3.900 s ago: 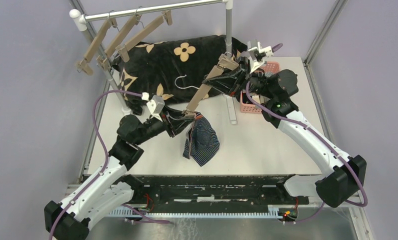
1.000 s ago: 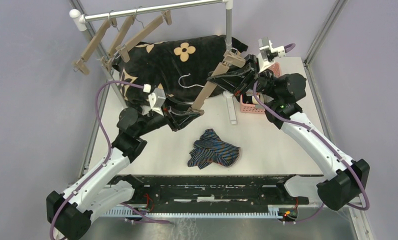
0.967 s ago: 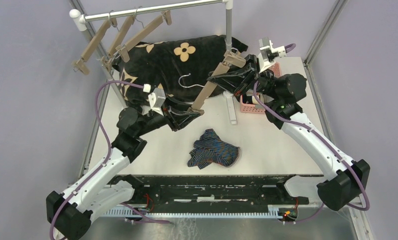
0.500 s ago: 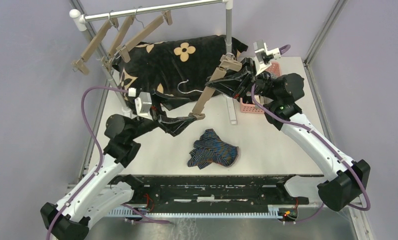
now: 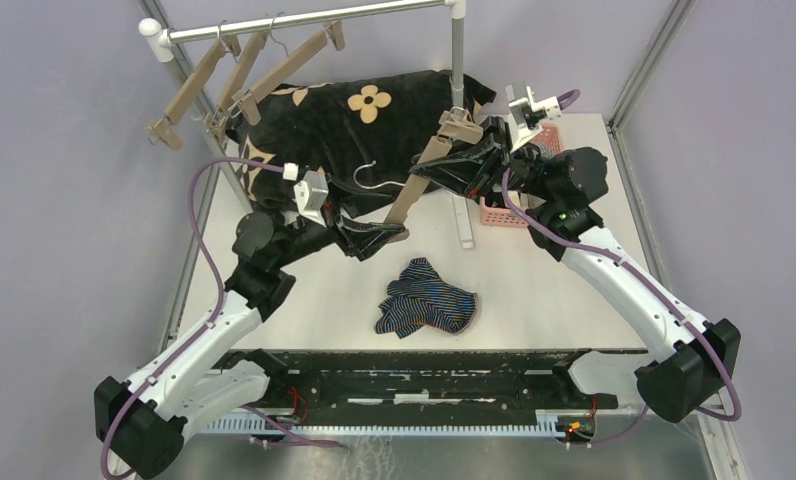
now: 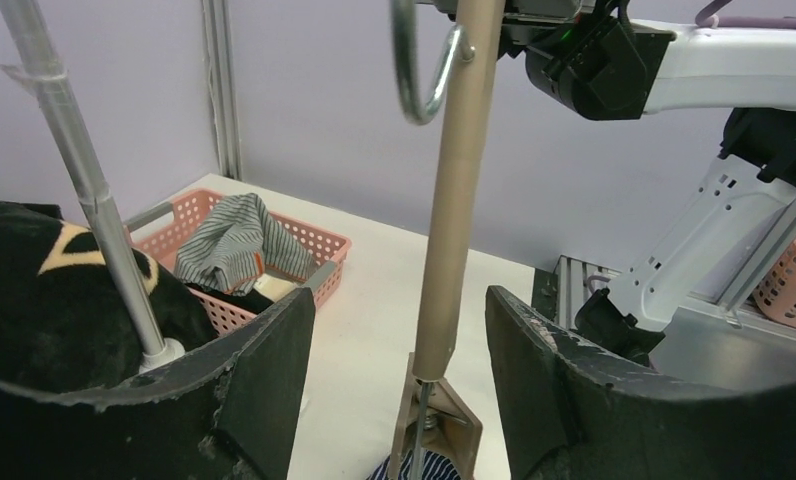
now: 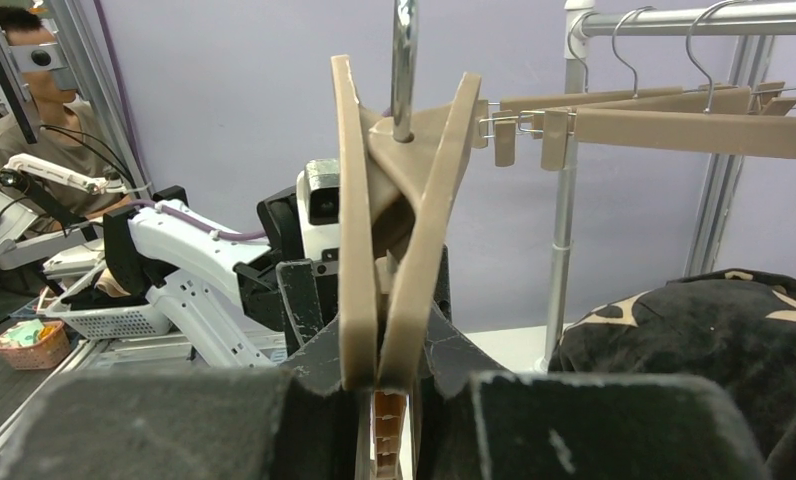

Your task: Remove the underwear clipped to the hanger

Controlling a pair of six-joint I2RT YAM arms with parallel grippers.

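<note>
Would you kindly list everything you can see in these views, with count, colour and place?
navy underwear: one, navy with thin light stripes, crumpled on the table in front of the arms.
grey-white underwear: one, fine-striped, in the basket.
basket: one, pink, back right of the table.
held hanger: one, tan, slanting between the grippers.
rail hangers: three, tan, hooked on the rail.
rail: one, silver, across the back.
flowered cloth: one, black with tan flowers, heaped under the rail.
table: one, white.
left gripper: open, astride the held hanger's lower end.
right gripper: shut on the held hanger's upper part.
</note>
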